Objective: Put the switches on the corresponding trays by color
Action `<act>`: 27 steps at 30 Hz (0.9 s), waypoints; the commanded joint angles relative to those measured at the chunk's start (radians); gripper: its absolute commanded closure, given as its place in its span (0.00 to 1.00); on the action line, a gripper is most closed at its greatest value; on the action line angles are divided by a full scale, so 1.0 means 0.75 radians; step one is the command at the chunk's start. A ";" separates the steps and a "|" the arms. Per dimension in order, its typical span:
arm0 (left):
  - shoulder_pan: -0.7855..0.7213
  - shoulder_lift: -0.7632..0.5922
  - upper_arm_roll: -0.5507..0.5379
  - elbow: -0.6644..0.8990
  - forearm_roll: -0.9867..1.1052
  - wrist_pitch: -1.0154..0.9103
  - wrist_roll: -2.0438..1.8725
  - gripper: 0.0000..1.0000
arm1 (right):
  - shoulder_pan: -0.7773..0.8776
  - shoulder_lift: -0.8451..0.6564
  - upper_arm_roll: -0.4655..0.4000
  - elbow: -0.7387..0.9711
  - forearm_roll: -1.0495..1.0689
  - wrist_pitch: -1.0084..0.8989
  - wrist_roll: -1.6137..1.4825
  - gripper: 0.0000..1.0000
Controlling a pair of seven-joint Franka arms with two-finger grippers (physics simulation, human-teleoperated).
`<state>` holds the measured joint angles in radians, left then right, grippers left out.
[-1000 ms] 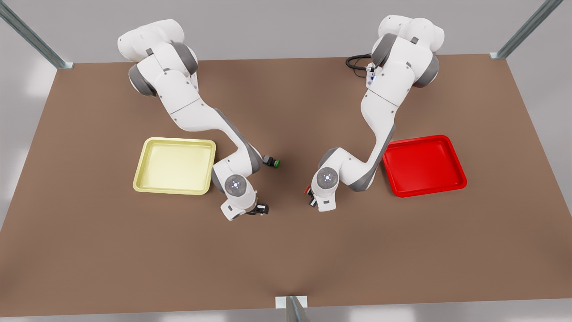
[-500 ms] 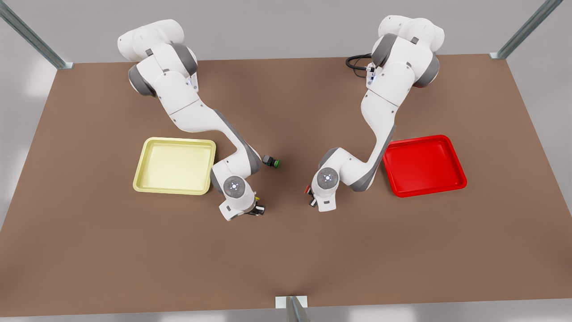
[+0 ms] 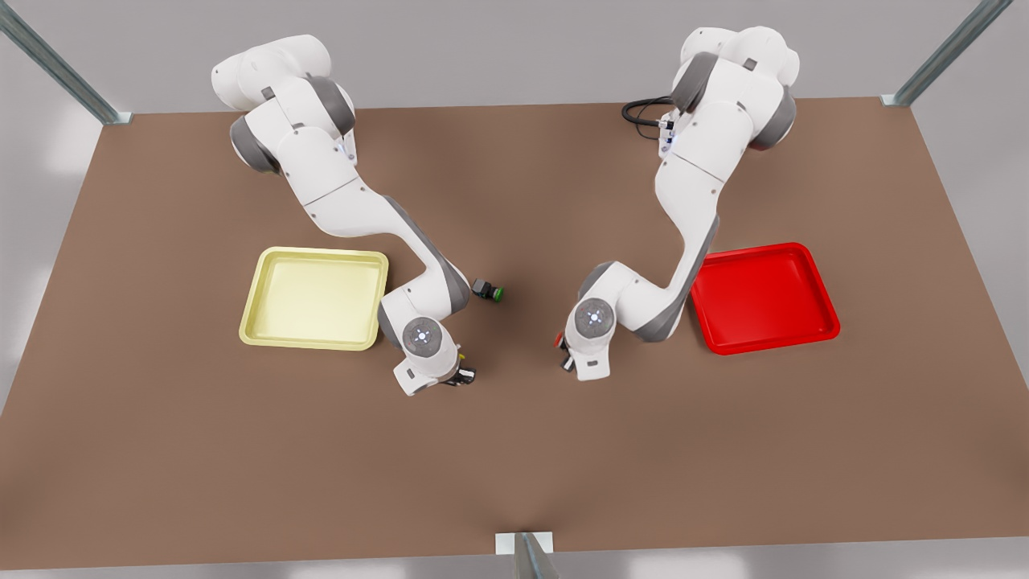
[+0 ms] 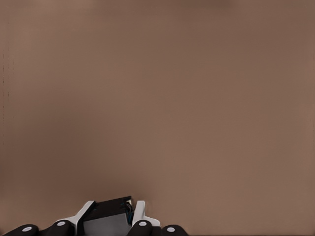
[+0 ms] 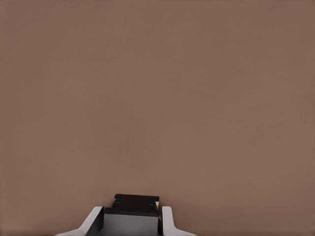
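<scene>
In the left wrist view my left gripper (image 4: 112,216) is shut on the dark boxy body of a switch (image 4: 109,207). The right wrist view shows my right gripper (image 5: 132,217) shut on another dark switch body (image 5: 135,201). In the front view, the arm on the left holds its gripper (image 3: 463,375) low near the pale yellow tray (image 3: 315,297), with a bit of yellow cap (image 3: 461,355) beside it. The arm on the right holds its gripper (image 3: 567,362) left of the red tray (image 3: 762,297), with a red cap (image 3: 558,341) at its side. I cannot tell which arm is left.
A small dark switch with a green cap (image 3: 488,290) lies on the brown table (image 3: 514,450) between the two arms, just right of the front view's left arm. A black cable (image 3: 641,112) loops at the back. Metal posts stand at the table's corners and front edge.
The gripper on the front view's left drew slightly toward the yellow tray. The one on the right shifted slightly toward the red tray. Both trays and the green-capped switch stayed put.
</scene>
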<state>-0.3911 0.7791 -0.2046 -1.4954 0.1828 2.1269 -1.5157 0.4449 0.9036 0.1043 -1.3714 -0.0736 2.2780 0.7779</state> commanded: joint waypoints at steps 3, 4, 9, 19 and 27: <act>0.014 -0.171 0.070 -0.196 -0.013 0.007 0.145 0.46 | 0.000 -0.002 0.000 0.000 0.000 0.000 0.000 0.47; 0.014 -0.255 0.113 -0.295 -0.017 0.009 0.221 0.46 | -0.002 -0.004 0.000 0.000 0.000 0.000 -0.002 0.46; 0.012 -0.609 0.377 -0.732 -0.039 0.034 0.646 0.46 | -0.002 -0.008 0.000 -0.010 -0.004 0.000 0.002 0.48; 0.006 -0.849 0.884 -1.084 -0.039 0.073 1.250 0.45 | -0.057 -0.149 0.000 -0.135 -0.023 -0.055 -0.074 0.49; 0.012 -0.595 0.909 -1.082 -0.107 0.324 1.293 0.30 | -0.335 -0.700 0.000 -0.836 -0.025 -0.031 -0.446 0.49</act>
<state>-0.3831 0.3316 0.4770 -2.3071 0.1639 2.3686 -0.5460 0.1830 0.3634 0.1044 -2.0340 -0.0845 2.2706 0.4355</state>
